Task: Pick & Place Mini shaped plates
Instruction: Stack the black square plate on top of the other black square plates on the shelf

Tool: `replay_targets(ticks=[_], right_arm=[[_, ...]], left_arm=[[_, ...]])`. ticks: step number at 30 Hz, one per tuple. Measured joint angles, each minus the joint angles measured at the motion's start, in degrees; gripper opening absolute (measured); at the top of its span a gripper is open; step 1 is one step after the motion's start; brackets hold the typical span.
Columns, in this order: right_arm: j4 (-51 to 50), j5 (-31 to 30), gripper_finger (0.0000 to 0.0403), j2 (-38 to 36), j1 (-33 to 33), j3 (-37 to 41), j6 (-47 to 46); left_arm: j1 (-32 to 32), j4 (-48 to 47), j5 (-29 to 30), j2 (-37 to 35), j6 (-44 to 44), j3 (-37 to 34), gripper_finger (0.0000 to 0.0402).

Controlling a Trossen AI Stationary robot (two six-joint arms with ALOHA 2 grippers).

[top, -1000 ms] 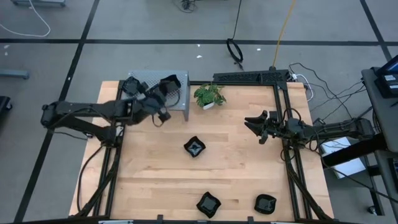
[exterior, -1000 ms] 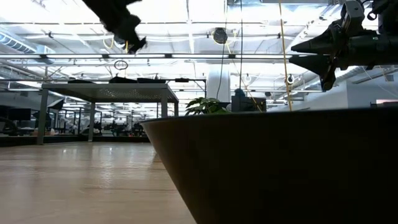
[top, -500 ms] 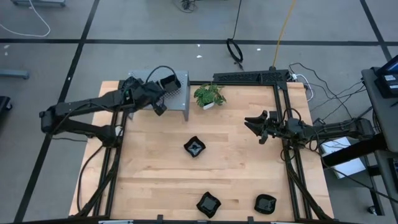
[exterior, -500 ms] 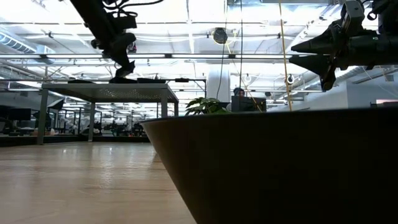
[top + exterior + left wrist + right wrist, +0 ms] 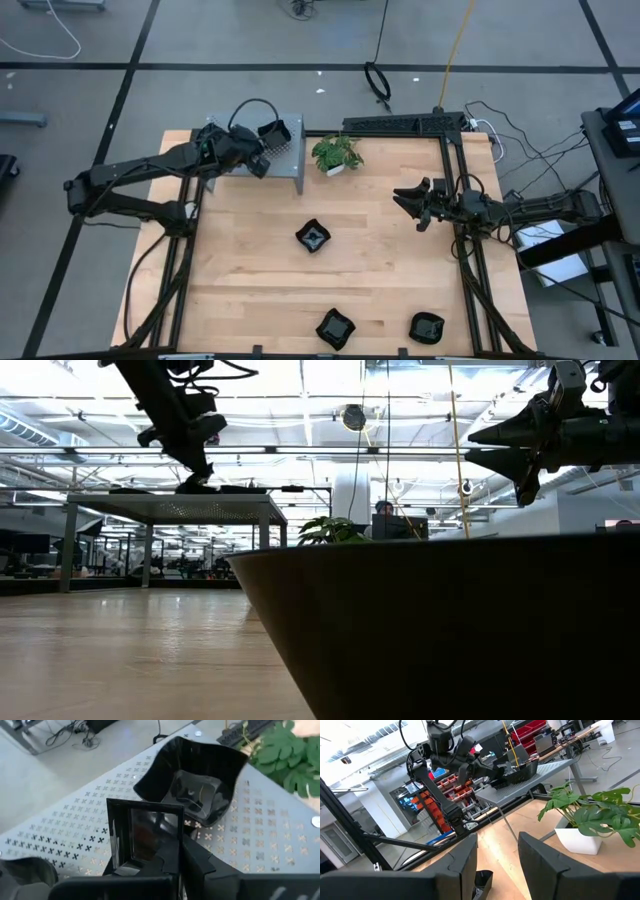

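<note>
Placing step under way: left gripper (image 5: 258,166) shut on a square plate (image 5: 145,837), hanging over the perforated shelf (image 5: 290,158) at far left, beside a wavy plate (image 5: 192,787) already there. Next: lower, then release. Right gripper (image 5: 408,206) open, idle at right. Three plates (image 5: 313,238) left on table (image 5: 380,280).

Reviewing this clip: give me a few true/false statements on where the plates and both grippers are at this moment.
1. The left gripper is over the perforated grey shelf. True.
2. The left gripper is shut on a square plate. True.
3. The right gripper holds a plate. False: it is open and empty, hovering near the table's right edge.
4. Three black plates lie on the wooden table. True: one at the centre, two near the front edge.
5. The potted plant sits on the shelf. False: it stands on the table beside it.
</note>
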State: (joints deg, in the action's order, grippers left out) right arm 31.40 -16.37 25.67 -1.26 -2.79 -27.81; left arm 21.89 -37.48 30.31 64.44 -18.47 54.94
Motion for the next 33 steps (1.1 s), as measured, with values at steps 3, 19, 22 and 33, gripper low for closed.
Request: replay_targets(ticks=[3, 19, 22, 33], right_arm=[[0.02, 0.01, 0.013, 0.02, 0.0, 0.0, 0.0], [0.02, 0.01, 0.013, 0.02, 0.0, 0.0, 0.0], [0.02, -0.01, 0.013, 0.01, 0.0, 0.0, 0.0], [0.02, -0.01, 0.013, 0.01, 0.0, 0.0, 0.0]], left_arm=[[-0.02, 0.11, 1.6, 0.14, -1.79, 0.0, 0.001], [-0.26, 3.24, 0.57, 0.11, 9.13, 0.0, 0.0005], [-0.28, 3.09, 0.52, 0.11, 9.81, 0.0, 0.0012], [-0.28, -4.26, -0.95, -0.06, 8.91, 3.49, 0.0013]])
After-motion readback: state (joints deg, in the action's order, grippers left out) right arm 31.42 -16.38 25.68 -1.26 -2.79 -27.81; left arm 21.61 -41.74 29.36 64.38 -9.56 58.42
